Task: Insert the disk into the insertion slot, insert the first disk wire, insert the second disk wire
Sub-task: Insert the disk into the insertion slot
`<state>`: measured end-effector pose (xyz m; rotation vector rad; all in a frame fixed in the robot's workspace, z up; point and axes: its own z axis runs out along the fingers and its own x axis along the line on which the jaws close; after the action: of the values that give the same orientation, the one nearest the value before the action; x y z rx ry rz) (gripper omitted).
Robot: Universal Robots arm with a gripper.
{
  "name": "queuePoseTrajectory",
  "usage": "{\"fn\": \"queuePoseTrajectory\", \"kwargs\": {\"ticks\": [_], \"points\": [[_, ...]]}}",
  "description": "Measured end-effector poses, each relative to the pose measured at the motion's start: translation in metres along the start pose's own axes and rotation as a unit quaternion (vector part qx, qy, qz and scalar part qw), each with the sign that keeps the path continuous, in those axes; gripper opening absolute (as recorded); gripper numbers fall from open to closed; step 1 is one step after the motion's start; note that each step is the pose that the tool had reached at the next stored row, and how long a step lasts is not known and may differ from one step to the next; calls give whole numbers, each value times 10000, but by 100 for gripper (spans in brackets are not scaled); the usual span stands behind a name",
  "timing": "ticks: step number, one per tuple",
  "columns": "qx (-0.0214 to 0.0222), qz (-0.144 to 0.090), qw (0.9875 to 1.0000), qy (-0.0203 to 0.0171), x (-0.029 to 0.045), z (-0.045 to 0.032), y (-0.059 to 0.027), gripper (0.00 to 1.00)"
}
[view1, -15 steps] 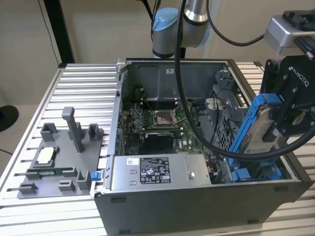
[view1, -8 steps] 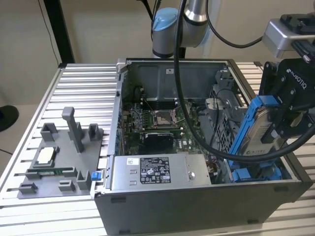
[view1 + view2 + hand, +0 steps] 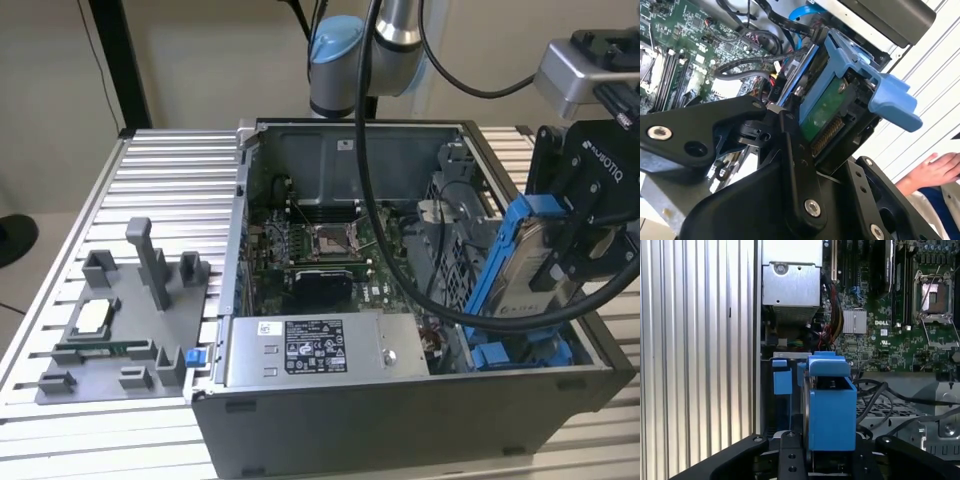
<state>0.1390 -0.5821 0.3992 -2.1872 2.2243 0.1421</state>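
1. Your claw (image 3: 563, 262) is pinching the silver, blue-framed rectangular hard drive (image 3: 520, 298), tilted just above the blue-railed grey metal bay (image 3: 522, 354).
2. You are seemingly working the disk-insertion step; seating is calling for squaring it with the bay.

printed labels sit on the grey power-supply box (image 3: 380, 345) and the disk (image 3: 524, 296); white lettering marks the motherboard (image 3: 880, 337).

Claw clamped, tilted

The arm (image 3: 338, 60) stands at the tabletop's (image 3: 170, 170) far edge; the claw (image 3: 565, 250) hangs toward the exterior view's right edge, fingers (image 3: 790, 455) closed on the disk (image 3: 528, 285).
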Motion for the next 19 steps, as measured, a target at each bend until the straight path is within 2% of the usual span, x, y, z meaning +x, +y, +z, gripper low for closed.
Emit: {"fn": "queuePoseTrajectory", "kwargs": {"ticks": [4,6,12,19], "points": [[-92,8,10000,7,-7,-96,-6,0],[-120,11,9999,9,-9,-136,-5,0],[-153,13,9999,11,10,-127,-55,0],[-159,14,9999,8,31,-51,-60,0]]}}
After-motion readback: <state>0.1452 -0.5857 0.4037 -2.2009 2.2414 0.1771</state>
